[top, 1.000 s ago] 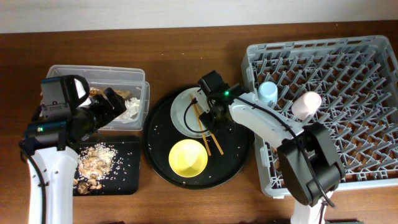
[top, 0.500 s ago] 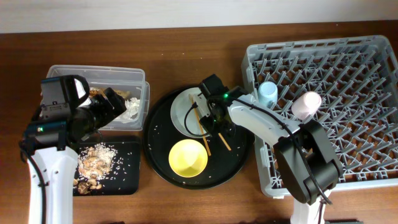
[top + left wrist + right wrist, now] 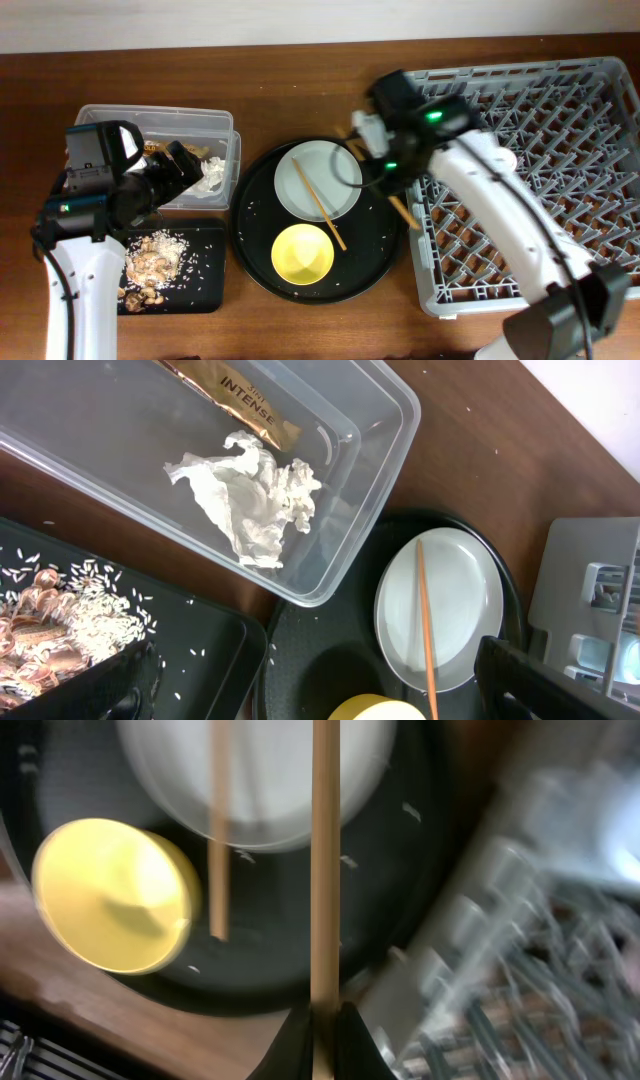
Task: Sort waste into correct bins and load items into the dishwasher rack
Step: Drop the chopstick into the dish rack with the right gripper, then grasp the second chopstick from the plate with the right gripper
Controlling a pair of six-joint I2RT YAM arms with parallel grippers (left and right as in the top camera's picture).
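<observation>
Right wrist view: the right claw (image 3: 323, 1020) pinched one thin wooden chopstick (image 3: 325, 870), which ran from its fingertips toward 12 o'clock.

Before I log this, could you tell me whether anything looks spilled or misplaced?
Small white grains lie scattered over the large round black tray; one wooden chopstick lies alone across the round pale plate.

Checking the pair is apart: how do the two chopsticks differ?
The held chopstick is clamped in the right gripper, raised beside the dishwasher rack; the loose chopstick lies flat across the plate. The loose one's lower end rests beside the yellow bowl; the held one's overlaps the rack's edge. Both are slim wooden sticks.
</observation>
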